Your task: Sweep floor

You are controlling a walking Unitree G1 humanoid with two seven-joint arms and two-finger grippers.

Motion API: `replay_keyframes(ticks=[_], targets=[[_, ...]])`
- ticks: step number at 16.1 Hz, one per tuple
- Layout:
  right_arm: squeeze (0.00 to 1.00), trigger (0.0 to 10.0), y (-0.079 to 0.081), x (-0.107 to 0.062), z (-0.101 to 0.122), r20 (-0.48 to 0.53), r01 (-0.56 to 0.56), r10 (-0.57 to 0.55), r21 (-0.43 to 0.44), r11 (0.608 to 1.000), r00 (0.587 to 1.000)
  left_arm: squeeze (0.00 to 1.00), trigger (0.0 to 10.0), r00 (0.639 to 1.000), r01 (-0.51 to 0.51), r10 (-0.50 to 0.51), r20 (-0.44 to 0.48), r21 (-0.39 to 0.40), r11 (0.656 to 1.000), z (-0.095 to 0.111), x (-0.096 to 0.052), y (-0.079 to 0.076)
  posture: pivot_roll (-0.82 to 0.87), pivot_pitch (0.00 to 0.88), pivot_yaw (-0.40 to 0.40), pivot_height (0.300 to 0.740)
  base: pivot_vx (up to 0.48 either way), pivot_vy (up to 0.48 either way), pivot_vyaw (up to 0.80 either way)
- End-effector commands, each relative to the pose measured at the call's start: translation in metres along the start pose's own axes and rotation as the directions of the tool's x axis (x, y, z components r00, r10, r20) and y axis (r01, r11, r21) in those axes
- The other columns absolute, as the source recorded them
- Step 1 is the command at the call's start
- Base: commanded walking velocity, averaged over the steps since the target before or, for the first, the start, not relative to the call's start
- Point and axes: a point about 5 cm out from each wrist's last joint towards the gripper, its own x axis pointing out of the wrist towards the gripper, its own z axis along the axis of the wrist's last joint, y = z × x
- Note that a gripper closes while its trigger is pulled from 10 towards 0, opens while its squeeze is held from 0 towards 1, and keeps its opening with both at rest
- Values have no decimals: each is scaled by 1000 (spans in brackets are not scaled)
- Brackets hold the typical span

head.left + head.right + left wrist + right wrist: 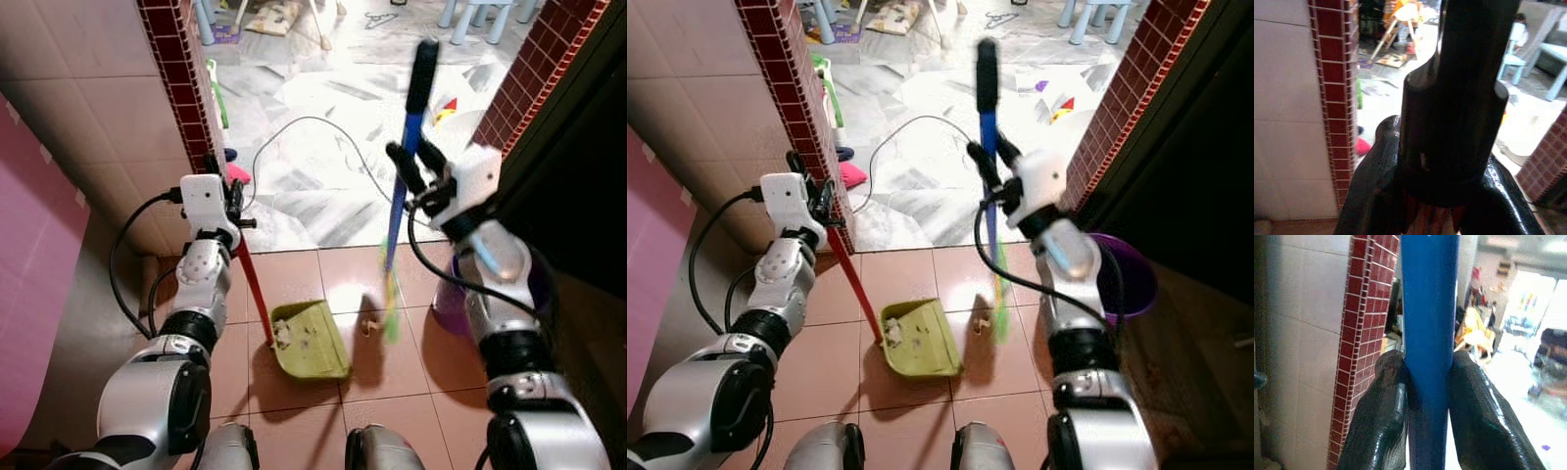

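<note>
Right gripper (416,162) is clamped on the near-upright blue broom (404,201), its bristles just right of the debris (369,326), which lies beside the green dustpan (312,341) held by the left gripper (235,201) via its red handle (257,286).

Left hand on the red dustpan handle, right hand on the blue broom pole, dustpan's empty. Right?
Not quite: the green dustpan is not empty. The left eye view shows debris in it, near the handle end. The rest holds: the left hand grips the red dustpan handle, the right hand the blue broom pole.
</note>
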Motion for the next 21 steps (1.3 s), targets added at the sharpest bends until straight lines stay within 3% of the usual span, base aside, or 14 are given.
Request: replay_keyframes(ticks=[1,4,5,6,7,10,12,15,18,21], targets=[[0,10000,3,1,4,23,8,-8,11,1000,1000,0,10000,996,59,-55,66,-67,996,10,2,-7,-172,0,15,740,0,0,0],[0,10000,7,-14,-1,-5,8,-8,-54,999,1000,0,10000,989,92,-78,127,-115,989,17,-2,-7,-146,0,12,740,0,0,0],[0,10000,1,-37,-1,-26,-8,2,-252,968,1000,0,10000,982,68,-57,181,-56,996,24,-7,1,-138,0,12,740,0,0,0],[0,10000,-2,-47,-2,-34,-2,-9,-297,955,999,0,10000,979,62,-56,197,-25,998,27,-9,5,-140,0,15,740,0,0,0],[0,10000,-5,-58,-4,-58,34,-53,-296,955,997,0,10000,979,48,-40,202,-37,998,26,-13,11,-145,0,20,740,0,0,0],[0,10000,-4,-64,-3,-59,62,-88,-351,934,994,0,10000,978,61,-48,202,-58,996,28,-19,17,-151,0,36,740,0,0,0],[0,10000,-2,-62,-7,-66,103,-132,-332,938,989,0,10000,980,70,-49,193,-101,992,30,-22,13,-148,0,43,740,0,0,0],[0,10000,5,-65,-25,-161,191,-228,-218,957,960,0,10000,983,83,-54,174,-161,984,30,-29,4,-143,0,50,740,0,0,0],[0,10000,18,-77,-42,-269,273,-288,-92,958,919,0,10000,988,84,-73,134,-83,993,26,-49,0,-131,0,60,740,0,0,0],[0,10000,19,-81,-50,-361,398,-387,-48,916,848,0,10000,998,35,-34,45,-21,999,18,-59,7,-125,0,78,740,0,0,0]])
